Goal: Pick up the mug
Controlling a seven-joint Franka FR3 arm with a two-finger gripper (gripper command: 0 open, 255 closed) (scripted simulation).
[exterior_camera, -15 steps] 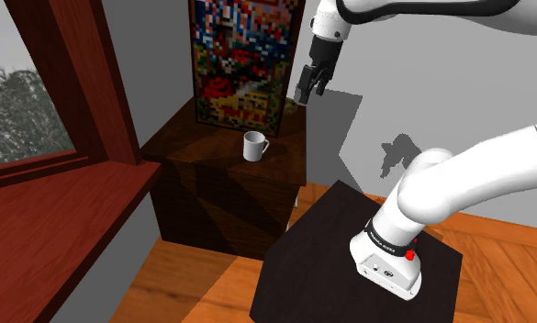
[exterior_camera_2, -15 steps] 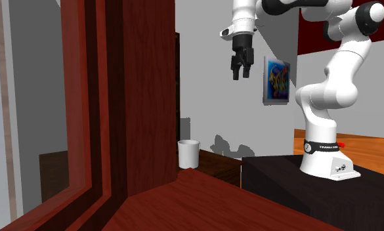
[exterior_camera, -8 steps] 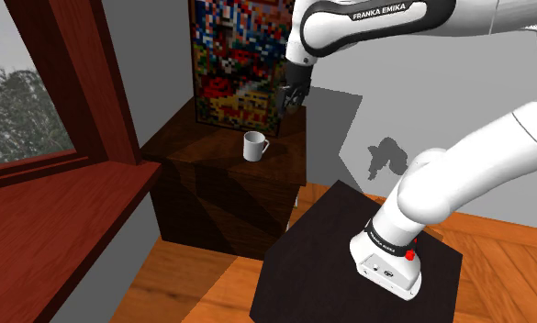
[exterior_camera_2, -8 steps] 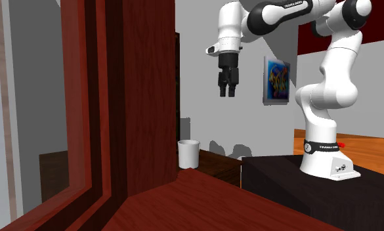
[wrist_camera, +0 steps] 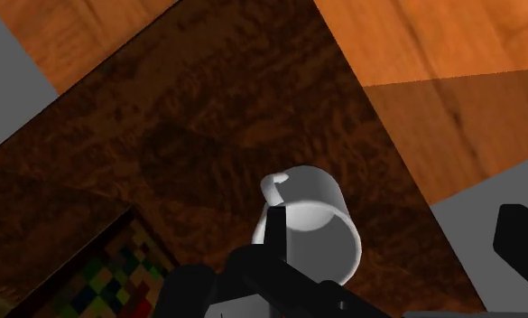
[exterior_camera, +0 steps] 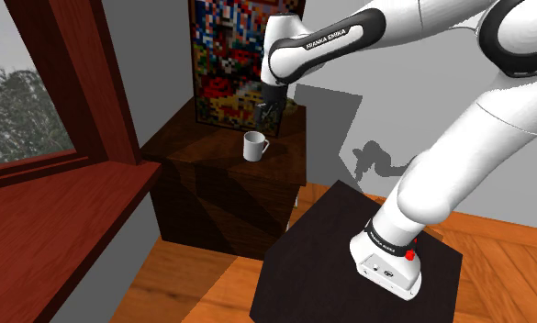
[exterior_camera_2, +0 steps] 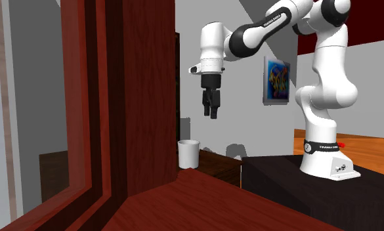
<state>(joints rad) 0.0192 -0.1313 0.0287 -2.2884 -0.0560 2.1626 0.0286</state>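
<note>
The step in hand looks like the approach. The all-black two-finger pincer (exterior_camera_2: 211, 111) hangs in the air above the small white handled mug (exterior_camera: 253, 146), pointing down and well apart from it in height. In the wrist view its fingers stand apart with nothing between them, so it is spread wide and carrying nothing. The mug stands upright, mouth up, on the top of the dark brown wooden bench (exterior_camera: 211, 161), near the front edge. Its handle points towards that view's right, and it stands just in front of a many-coloured mosaic picture (exterior_camera: 239, 64) propped at the back of the bench. As I judge it, the next move calls for lining the fingers up on either side of the mug's wall or rim. The pincer then has to descend straight and keep clear of the handle and the picture behind, before closing. By count there is one mug, one bench, one mosaic picture on it, and one arm with one pincer.
</note>
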